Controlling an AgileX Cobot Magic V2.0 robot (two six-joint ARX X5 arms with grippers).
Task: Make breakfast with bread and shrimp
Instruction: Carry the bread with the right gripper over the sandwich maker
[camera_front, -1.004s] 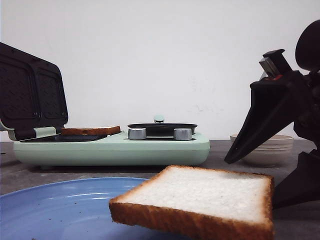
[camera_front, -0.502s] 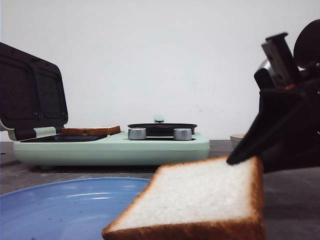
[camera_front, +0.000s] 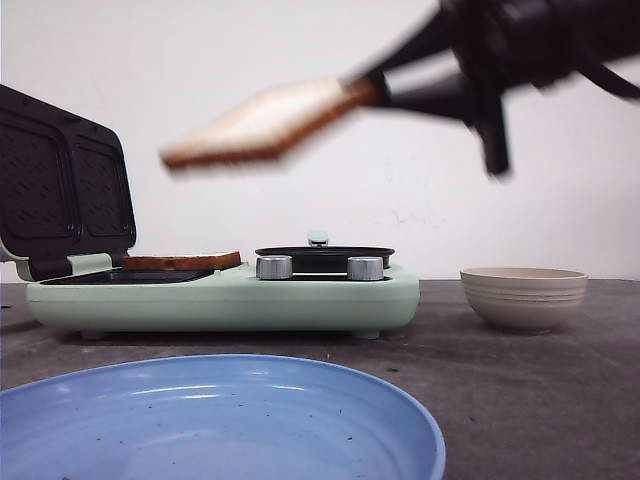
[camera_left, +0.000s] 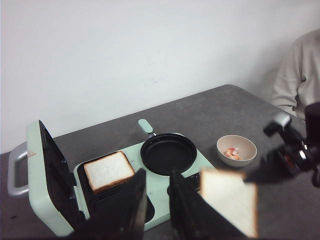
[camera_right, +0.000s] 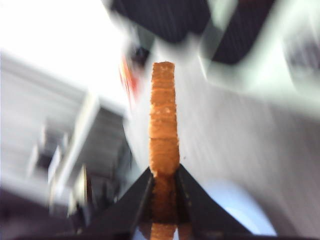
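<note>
The front view sits low at table level, close behind a blue plate (camera_front: 220, 420), facing the sandwich maker (camera_front: 225, 295) (also seen from above by the left wrist view); the right wrist view is blurred.

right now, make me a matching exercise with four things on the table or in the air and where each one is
Things:
1. held bread slice
2. second bread slice
3. shrimp
4. blue plate

Places:
A. inside the beige bowl
B. nearest the front camera, nothing on it
C. on the open sandwich maker, beside the black pan
D. in the air, pinched by the right tool

Pairs: 1-D, 2-C, 3-A, 4-B
</note>
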